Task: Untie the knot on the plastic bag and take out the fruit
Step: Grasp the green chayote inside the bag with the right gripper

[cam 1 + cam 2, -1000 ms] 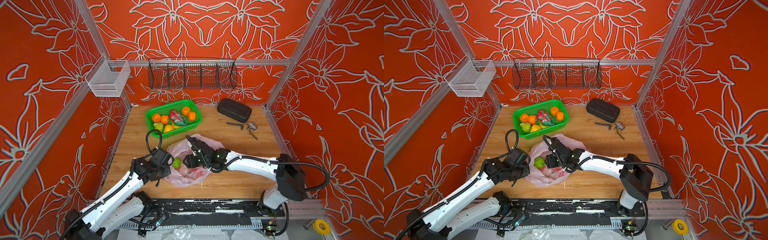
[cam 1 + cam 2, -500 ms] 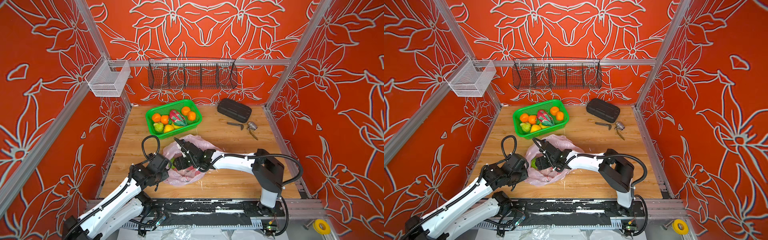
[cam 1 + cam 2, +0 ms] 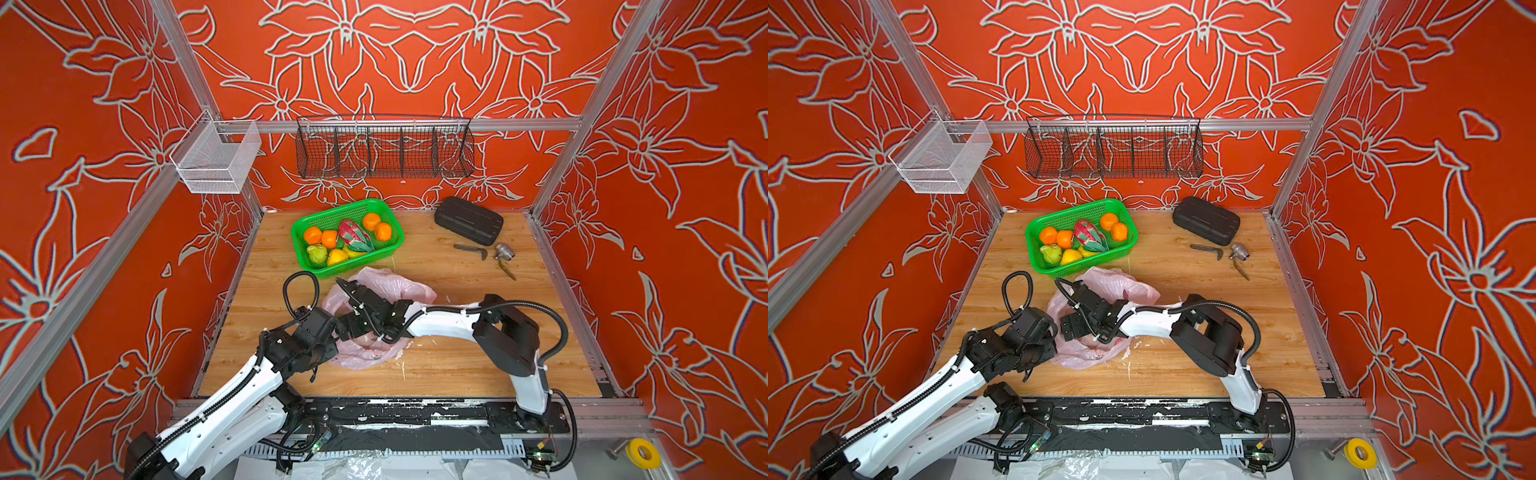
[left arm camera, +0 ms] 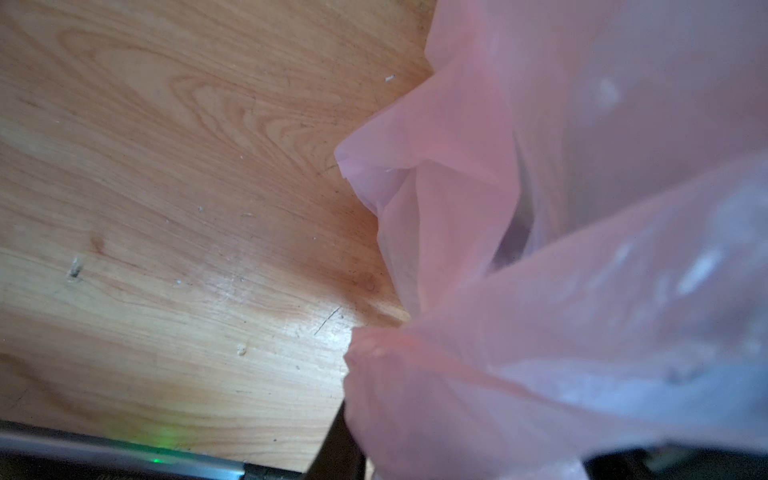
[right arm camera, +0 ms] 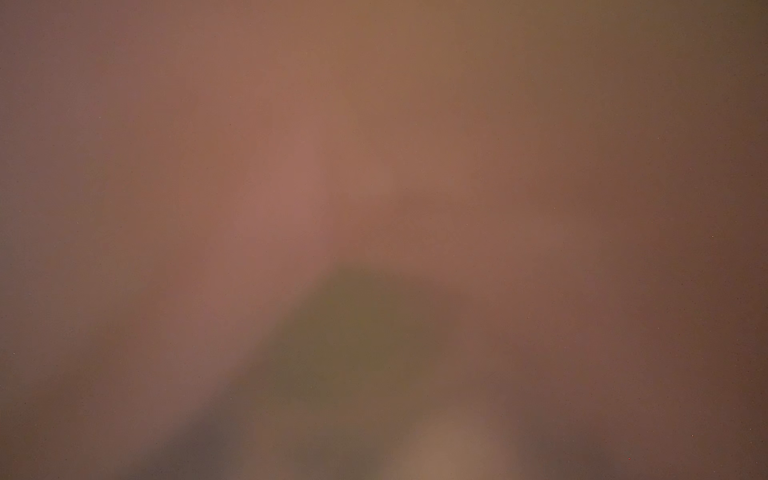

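Left gripper point(image 3: 1048, 347) pinches the bag point(image 3: 390, 286) at its left edge; right gripper point(image 3: 1069, 328) buried inside, spread unreadable. Basket point(image 3: 365, 261) just behind; open table point(image 3: 457, 365) rightward.

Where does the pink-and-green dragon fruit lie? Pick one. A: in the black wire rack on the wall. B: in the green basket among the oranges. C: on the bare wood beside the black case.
B: in a top view the dragon fruit lies inside the green basket, oranges on either side.
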Tool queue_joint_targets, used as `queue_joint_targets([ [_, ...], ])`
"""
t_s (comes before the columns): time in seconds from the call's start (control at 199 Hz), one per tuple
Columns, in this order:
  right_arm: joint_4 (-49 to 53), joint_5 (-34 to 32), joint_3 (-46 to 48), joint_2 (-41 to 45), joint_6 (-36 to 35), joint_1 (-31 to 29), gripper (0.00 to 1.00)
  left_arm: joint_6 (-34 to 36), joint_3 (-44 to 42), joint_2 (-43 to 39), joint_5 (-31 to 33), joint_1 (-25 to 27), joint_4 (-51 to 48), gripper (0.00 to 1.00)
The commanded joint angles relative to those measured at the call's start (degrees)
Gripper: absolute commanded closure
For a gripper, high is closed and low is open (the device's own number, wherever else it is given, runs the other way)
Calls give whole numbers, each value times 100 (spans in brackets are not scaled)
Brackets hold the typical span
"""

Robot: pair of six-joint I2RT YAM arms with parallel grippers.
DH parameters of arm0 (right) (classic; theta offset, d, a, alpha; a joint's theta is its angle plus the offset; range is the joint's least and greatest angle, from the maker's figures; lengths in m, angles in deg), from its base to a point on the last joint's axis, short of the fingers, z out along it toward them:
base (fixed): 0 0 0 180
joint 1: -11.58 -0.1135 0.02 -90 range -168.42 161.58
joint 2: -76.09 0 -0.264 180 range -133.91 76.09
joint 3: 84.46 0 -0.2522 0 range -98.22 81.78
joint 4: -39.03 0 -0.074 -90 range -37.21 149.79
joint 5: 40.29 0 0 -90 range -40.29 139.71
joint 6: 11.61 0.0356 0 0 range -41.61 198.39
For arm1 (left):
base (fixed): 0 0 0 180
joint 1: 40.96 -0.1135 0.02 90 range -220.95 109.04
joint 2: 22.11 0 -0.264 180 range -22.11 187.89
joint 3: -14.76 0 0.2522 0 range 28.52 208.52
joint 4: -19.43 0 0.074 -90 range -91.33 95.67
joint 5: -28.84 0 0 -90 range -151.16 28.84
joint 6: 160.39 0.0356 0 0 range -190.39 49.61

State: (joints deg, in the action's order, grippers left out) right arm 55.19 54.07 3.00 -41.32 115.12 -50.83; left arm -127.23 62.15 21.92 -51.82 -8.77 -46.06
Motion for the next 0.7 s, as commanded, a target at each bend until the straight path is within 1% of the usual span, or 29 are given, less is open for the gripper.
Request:
queue_joint_targets([
  [0.0,94,24,-277,-251,71,-52,3,-38,-50,-35,33,-54,-3,78],
  [0.106,-19,-58,-288,-354,81,-52,3,-51,-58,-35,15,-57,-17,78],
  [0.171,12,-60,-351,-436,88,-33,5,-55,-58,-35,11,-64,-22,78],
  [0.211,29,-52,-398,-484,80,-34,9,-48,-58,-35,15,-67,-30,78],
  [0.306,6,-21,-424,-542,127,-25,20,-40,-37,-27,7,-94,-73,78],
  [0.392,-99,27,-339,-451,152,-17,31,-40,-11,-26,-3,-107,-92,78],
  [0.452,-180,28,-247,-353,155,-8,36,-30,10,-17,-3,-113,-86,78],
  [0.533,-302,26,-105,-204,191,10,41,14,23,22,6,-128,-37,78],
  [0.698,-116,-39,-13,95,132,36,44,98,152,195,-21,-168,11,78],
])
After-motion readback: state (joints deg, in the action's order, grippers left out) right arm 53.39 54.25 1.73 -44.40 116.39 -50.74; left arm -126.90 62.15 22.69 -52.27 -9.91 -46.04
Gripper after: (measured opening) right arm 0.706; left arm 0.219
